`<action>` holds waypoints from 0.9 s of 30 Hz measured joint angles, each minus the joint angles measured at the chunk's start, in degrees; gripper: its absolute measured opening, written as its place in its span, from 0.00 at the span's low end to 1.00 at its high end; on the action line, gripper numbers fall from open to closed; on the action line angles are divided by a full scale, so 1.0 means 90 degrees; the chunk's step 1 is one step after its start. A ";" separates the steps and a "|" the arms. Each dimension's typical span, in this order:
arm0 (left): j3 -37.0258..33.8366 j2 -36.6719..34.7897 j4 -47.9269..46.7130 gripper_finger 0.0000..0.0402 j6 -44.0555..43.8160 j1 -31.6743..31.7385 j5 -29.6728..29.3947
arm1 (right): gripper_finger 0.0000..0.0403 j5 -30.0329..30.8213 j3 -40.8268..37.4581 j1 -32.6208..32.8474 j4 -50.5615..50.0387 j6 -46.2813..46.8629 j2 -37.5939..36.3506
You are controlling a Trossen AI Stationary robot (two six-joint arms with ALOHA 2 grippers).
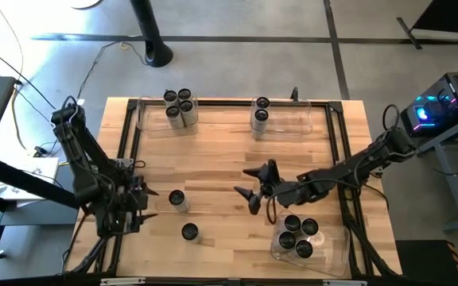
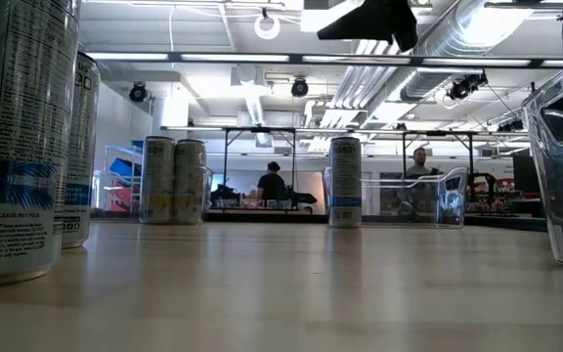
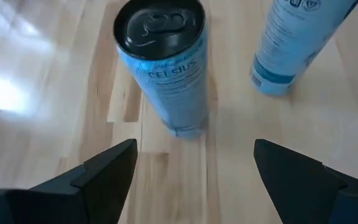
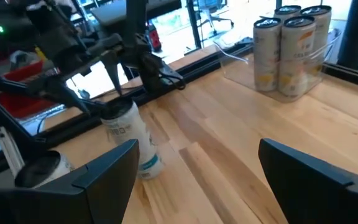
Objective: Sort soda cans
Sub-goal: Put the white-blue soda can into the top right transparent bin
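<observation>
Hovering lower left, left pincer (image 1: 143, 203) gapes wide, empty, beside two loose soda cans (image 1: 177, 199); right pincer (image 1: 249, 184) mid-frame, also wide, holding nothing.

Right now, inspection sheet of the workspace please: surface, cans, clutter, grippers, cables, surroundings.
Surface: wooden table, black frame around it.
Cans: two loose cans on the left side; four in the far-left bin, two in the far-middle bin, four in the near-right bin. All appear upright.
Clutter: nothing seen on the table besides bins and cans.
Grippers: left gripper open, beside the loose cans, holding nothing; right gripper open, mid-table, holding nothing.
Cables: white cables on the floor to the table's left.
Surroundings: black stand beyond the table; lit equipment at right; two people far off in the room.
</observation>
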 joint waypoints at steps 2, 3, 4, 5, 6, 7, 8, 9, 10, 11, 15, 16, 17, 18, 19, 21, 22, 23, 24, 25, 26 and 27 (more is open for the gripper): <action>-0.0082 0.0083 0.0247 0.79 -0.0059 -0.0022 -0.0124 | 0.81 0.0100 -0.0001 0.0075 0.0072 -0.0007 0.0000; -0.0183 0.0088 0.0404 0.79 -0.0115 -0.0039 -0.0138 | 0.81 0.0129 0.0000 0.0111 0.0099 -0.0007 0.0001; -0.0319 0.0079 0.0655 0.79 -0.0160 -0.0057 -0.0157 | 0.81 0.0168 0.0000 0.0139 0.0105 -0.0008 0.0000; -0.0458 0.0076 0.0942 0.79 -0.0183 -0.0070 -0.0141 | 0.81 0.0223 0.0000 0.0167 0.0117 -0.0010 0.0000; -0.0608 0.0076 0.1270 0.79 -0.0186 -0.0082 -0.0139 | 0.81 0.0265 0.0000 0.0183 0.0134 -0.0012 0.0002; -0.0756 0.0075 0.1546 0.79 -0.0190 -0.0081 -0.0137 | 0.81 0.0295 0.0000 0.0198 0.0146 -0.0010 0.0000; -0.0896 0.0075 0.1780 0.79 -0.0196 -0.0081 -0.0142 | 0.81 0.0327 0.0000 0.0207 0.0153 -0.0005 0.0000; -0.1036 0.0076 0.2014 0.79 -0.0193 -0.0081 -0.0155 | 0.81 0.0339 0.0000 0.0210 0.0153 0.0006 0.0000; -0.1165 0.0076 0.2260 0.79 -0.0190 -0.0081 -0.0199 | 0.81 0.0351 0.0000 0.0208 0.0151 0.0045 0.0000; -0.1296 0.0076 0.2512 0.79 -0.0182 -0.0081 -0.0303 | 0.81 0.0358 0.0000 0.0205 0.0153 0.0110 0.0000; -0.1822 0.0076 0.3428 0.79 -0.0018 -0.0081 -0.0940 | 0.81 0.0374 0.0000 0.0205 0.0158 0.0278 0.0000; -0.1933 0.0083 0.3592 0.79 -0.0008 -0.0081 -0.1117 | 0.81 0.0374 0.0000 0.0205 0.0158 0.0320 0.0000; -0.2044 0.0091 0.3737 0.79 -0.0010 -0.0081 -0.1268 | 0.81 0.0374 0.0000 0.0205 0.0159 0.0366 0.0000; -0.2164 0.0097 0.3918 0.79 -0.0007 -0.0079 -0.1396 | 0.81 0.0375 0.0000 0.0205 0.0169 0.0403 0.0000; -0.2276 0.0101 0.4117 0.79 0.0002 -0.0079 -0.1517 | 0.81 0.0378 0.0000 0.0205 0.0181 0.0435 0.0000; -0.2491 0.0109 0.4551 0.79 0.0006 -0.0079 -0.1755 | 0.81 0.0396 0.0000 0.0205 0.0202 0.0506 0.0000; -0.2607 0.0125 0.4863 0.79 0.0089 -0.0079 -0.1883 | 0.81 0.0399 0.0000 0.0205 0.0206 0.0529 0.0000; -0.2725 0.0152 0.5219 0.79 0.0225 -0.0076 -0.1995 | 0.81 0.0401 0.0000 0.0205 0.0206 0.0532 0.0000; -0.2844 0.0188 0.5588 0.79 0.0406 -0.0076 -0.2091 | 0.81 0.0415 0.0000 0.0205 0.0207 0.0533 0.0000; -0.2955 0.0239 0.5972 0.79 0.0611 -0.0076 -0.2167 | 0.81 0.0432 0.0000 0.0205 0.0221 0.0534 0.0000; -0.3064 0.0303 0.6355 0.79 0.0813 -0.0069 -0.2255 | 0.81 0.0438 0.0000 0.0205 0.0268 0.0540 0.0008; -0.3169 0.0385 0.6695 0.79 0.0990 -0.0051 -0.2331 | 0.81 0.0444 0.0005 0.0205 0.0351 0.0582 0.0044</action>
